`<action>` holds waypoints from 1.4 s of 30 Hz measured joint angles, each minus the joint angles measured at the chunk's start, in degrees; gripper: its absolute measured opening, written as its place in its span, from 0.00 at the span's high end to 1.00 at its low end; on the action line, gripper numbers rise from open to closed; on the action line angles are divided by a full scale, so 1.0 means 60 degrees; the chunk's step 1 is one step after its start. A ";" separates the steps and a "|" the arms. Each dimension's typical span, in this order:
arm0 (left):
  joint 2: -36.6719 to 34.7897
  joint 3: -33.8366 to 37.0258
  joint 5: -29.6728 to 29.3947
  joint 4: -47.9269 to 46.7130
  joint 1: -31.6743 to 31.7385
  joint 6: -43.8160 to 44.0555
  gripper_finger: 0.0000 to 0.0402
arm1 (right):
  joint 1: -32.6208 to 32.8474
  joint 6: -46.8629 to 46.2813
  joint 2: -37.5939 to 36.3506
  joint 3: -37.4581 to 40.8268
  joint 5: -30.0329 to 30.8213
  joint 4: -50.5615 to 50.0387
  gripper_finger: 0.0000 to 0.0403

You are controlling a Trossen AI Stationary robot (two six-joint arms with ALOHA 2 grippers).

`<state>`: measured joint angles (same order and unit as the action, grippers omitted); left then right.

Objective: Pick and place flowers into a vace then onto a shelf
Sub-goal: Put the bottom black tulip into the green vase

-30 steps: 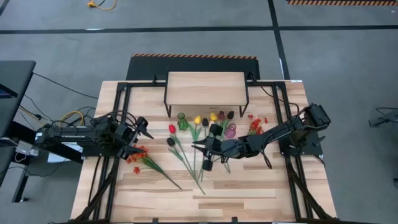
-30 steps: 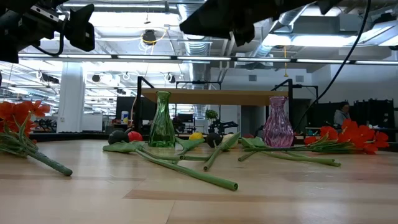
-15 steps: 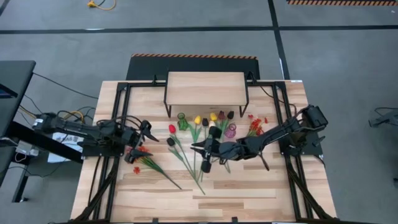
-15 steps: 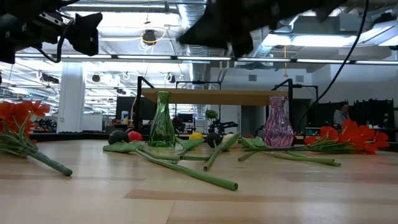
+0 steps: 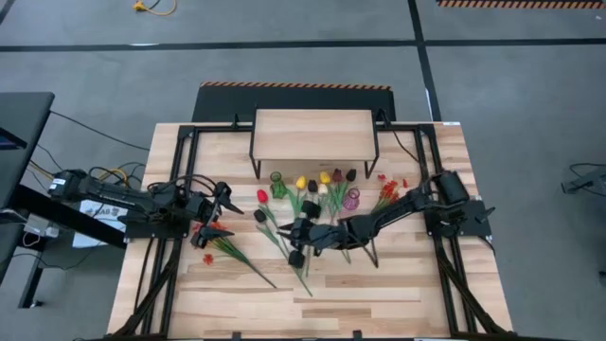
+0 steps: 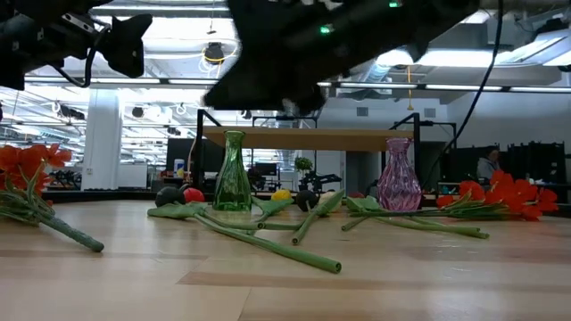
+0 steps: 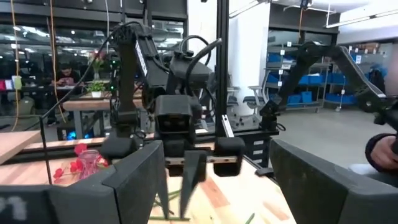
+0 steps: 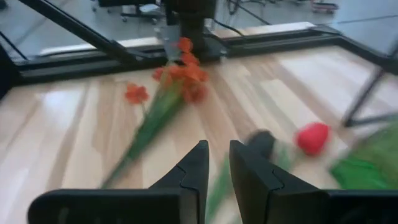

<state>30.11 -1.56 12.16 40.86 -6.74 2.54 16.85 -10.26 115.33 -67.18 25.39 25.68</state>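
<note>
Tulips (image 5: pixel 301 204) lie flat on the table's middle, their stems (image 6: pixel 268 242) fanned toward the near edge. One red-orange spray (image 5: pixel 213 237) lies on the left and another (image 5: pixel 388 189) on the right. The shelf (image 5: pixel 312 134) stands at the far side. A green vase (image 5: pixel 277 185) and a pink vase (image 5: pixel 351 199) stand upright before it. My right gripper (image 5: pixel 289 244) hovers above the stems, pointing left, fingers only a narrow gap apart (image 8: pixel 219 149), holding nothing. My left gripper (image 5: pixel 227 203) hangs wide open (image 7: pixel 216 146) above the left spray.
Black frame rails (image 5: pixel 180 189) run along both sides of the slatted tabletop. Bare wood lies toward the near edge (image 5: pixel 303 308). In the right wrist view the left spray (image 8: pixel 183 74) and a red tulip head (image 8: pixel 311 137) lie ahead of the fingers.
My right gripper has swept toward the table's left and near edge, over the tulip stems, with the arm stretching farther across. My left gripper has shifted a little toward the table's middle. The flowers and vases have stayed put.
</note>
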 joint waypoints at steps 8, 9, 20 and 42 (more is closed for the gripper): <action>0.0004 0.0000 0.0840 -0.0066 -0.0004 0.1253 0.29 | 0.0006 -0.0445 0.0035 -0.0306 0.0206 -0.0347 0.78; 0.0004 0.0000 0.0925 -0.0066 -0.0007 0.1435 0.29 | 0.0006 -0.0516 0.0035 -0.0305 0.0221 -0.0332 0.77; 0.0004 0.0000 0.0120 -0.0540 -0.1291 0.2522 0.29 | 0.0153 -0.1479 0.0046 -0.0312 0.0247 -0.1065 0.72; 0.1622 -0.0336 -0.5139 -0.1597 -0.5227 0.1314 0.29 | -0.0125 -0.1795 0.0045 -0.0309 -0.1829 -0.1688 0.72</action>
<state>39.84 -3.58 -18.68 31.28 -38.11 10.43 16.10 -21.02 115.60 -69.04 14.42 15.55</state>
